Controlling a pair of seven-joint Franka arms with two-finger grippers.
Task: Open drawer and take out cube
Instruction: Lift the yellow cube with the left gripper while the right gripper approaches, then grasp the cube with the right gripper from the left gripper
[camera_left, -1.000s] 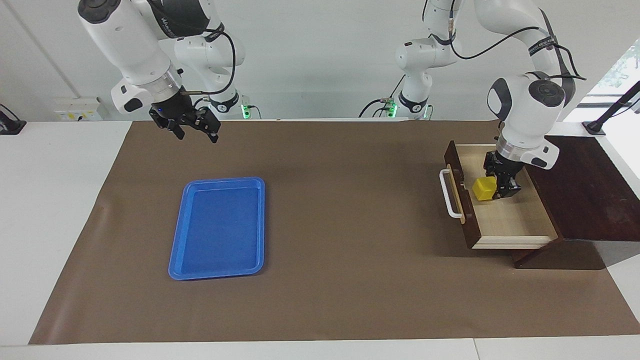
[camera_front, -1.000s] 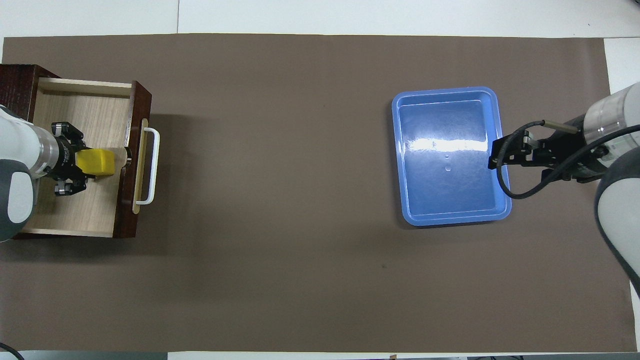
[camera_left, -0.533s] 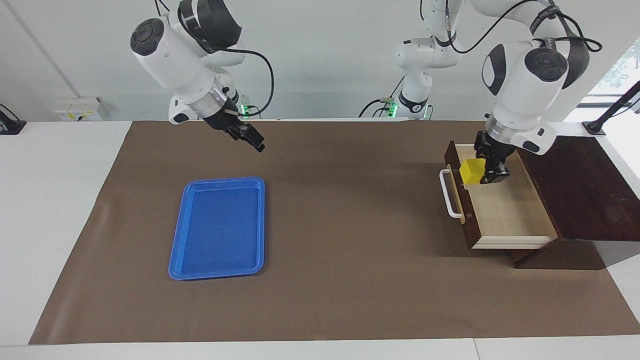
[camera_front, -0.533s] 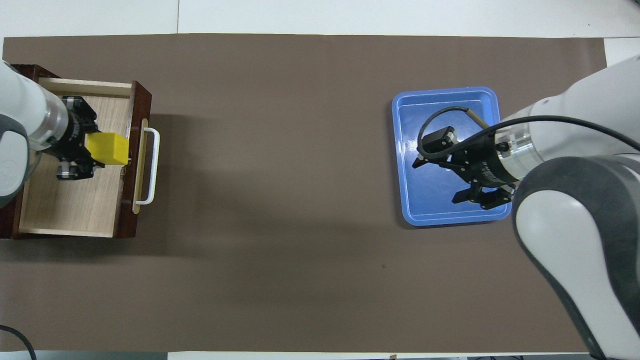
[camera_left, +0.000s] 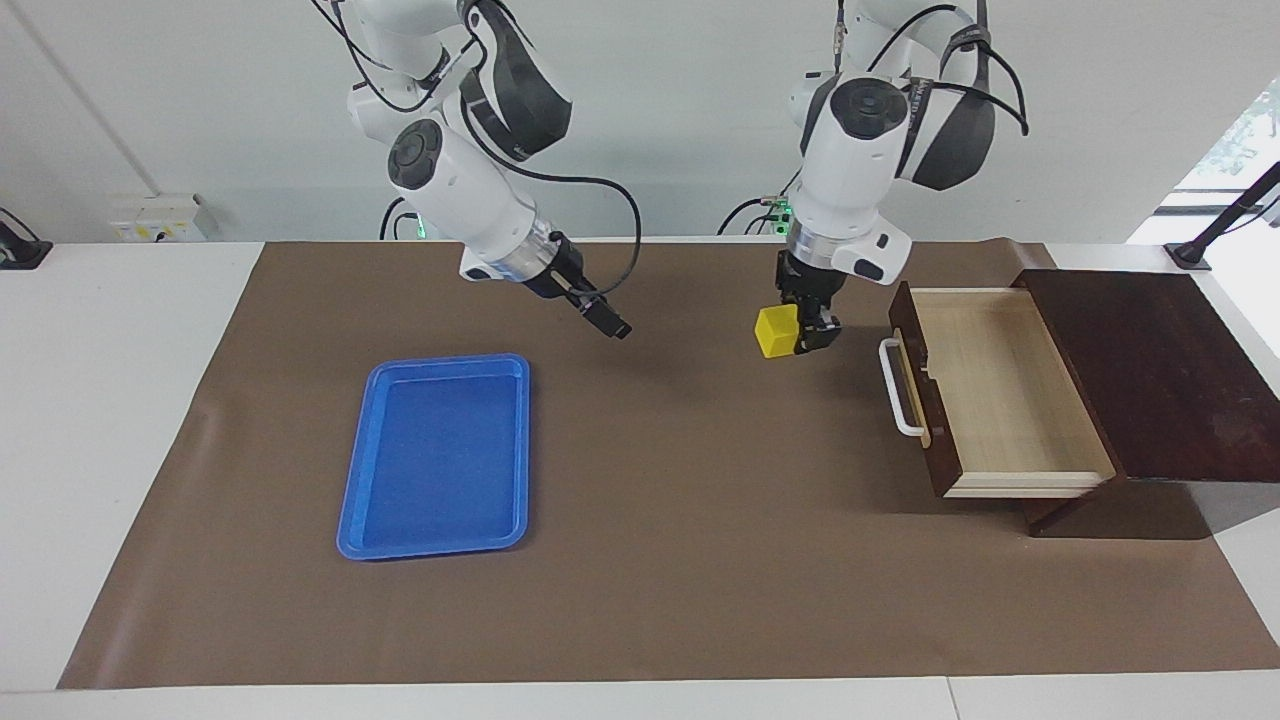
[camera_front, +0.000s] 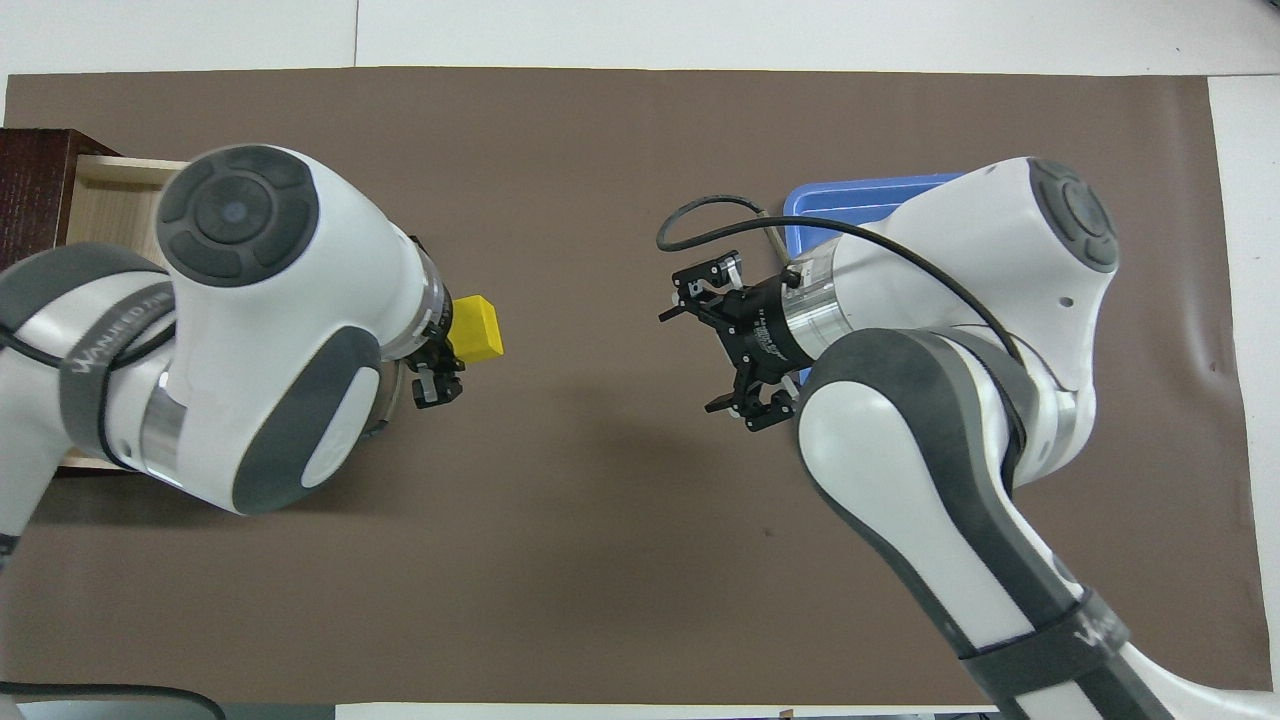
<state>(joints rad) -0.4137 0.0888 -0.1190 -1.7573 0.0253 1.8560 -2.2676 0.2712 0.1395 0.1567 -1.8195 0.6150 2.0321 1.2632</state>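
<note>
Bare brown mat (camera_left: 700, 500) fills the frame's centre and bottom. Obstacles: the blue tray (camera_left: 437, 455) lower left, the pulled-out drawer (camera_left: 1000, 390) at right, and both raised arms crowding the upper middle with a narrow gap between.

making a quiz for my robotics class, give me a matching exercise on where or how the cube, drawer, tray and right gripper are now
Things:
1. cube
2. drawer
3. blue tray
4. right gripper

States:
A. pulled open, nothing in it
B. flat on the mat, toward the right arm's end
C. open, holding nothing, over the mat
D. held up by the left gripper

Pairs: 1-D, 2-A, 3-B, 4-C
</note>
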